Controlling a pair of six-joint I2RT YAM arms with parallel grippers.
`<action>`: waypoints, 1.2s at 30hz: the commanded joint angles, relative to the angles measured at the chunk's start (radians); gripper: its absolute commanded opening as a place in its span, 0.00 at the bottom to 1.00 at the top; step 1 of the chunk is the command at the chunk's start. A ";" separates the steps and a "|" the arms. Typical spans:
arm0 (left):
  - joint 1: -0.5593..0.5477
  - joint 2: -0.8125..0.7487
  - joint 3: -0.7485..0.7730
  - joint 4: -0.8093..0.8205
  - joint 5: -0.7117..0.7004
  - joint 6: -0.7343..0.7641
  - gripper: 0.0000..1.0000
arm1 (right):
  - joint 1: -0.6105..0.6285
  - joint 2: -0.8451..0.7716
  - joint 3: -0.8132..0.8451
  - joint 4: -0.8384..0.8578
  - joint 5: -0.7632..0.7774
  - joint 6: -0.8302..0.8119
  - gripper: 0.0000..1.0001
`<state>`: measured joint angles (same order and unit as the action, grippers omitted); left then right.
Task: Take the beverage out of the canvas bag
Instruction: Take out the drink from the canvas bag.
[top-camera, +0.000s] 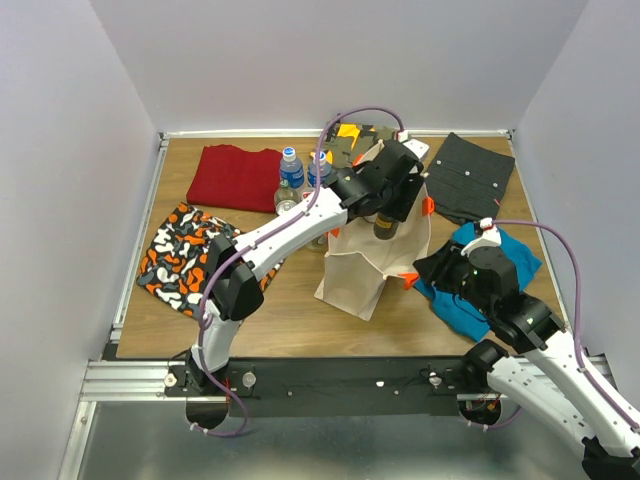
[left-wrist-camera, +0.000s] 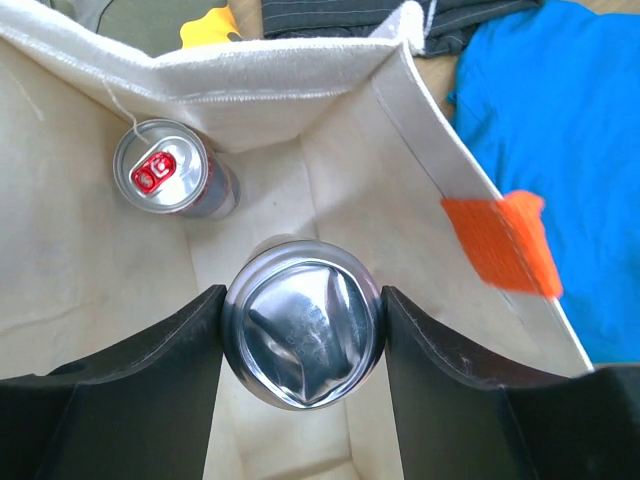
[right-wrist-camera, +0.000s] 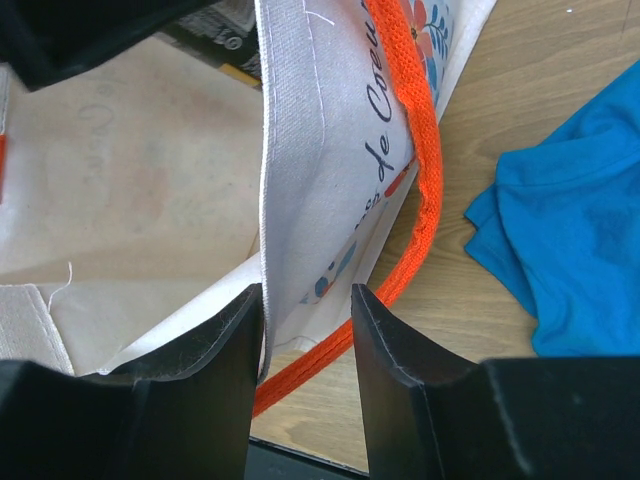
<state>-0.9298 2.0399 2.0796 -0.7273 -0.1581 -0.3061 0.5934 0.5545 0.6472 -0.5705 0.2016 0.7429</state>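
Plainly the left gripper (left-wrist-camera: 302, 312) clamps the upright dark aluminium beverage can (left-wrist-camera: 303, 345), axis vertical, within the tall beige canvas bag (top-camera: 350, 270), whose 4 o'clock rim the right gripper (right-wrist-camera: 307, 300) straddles, so its exit lies straight up

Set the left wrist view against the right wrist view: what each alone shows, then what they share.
Left wrist only: the left gripper shut on a silver-ended can, and a red-tabbed can inside the canvas bag. Right wrist only: the right gripper part open around the bag's wall, beside printed lettering. Both: the bag, its orange handle, the blue cloth.
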 joint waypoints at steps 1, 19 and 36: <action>-0.006 -0.101 0.034 0.011 0.051 -0.016 0.00 | -0.004 0.002 -0.017 -0.028 0.016 0.000 0.49; -0.006 -0.188 0.022 -0.046 0.111 -0.036 0.00 | -0.004 -0.004 -0.017 -0.026 0.013 -0.004 0.49; -0.006 -0.308 0.036 -0.110 0.108 -0.028 0.00 | -0.004 0.007 -0.015 -0.026 0.015 -0.004 0.49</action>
<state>-0.9298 1.8175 2.0792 -0.8688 -0.0589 -0.3344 0.5934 0.5556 0.6472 -0.5705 0.2016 0.7429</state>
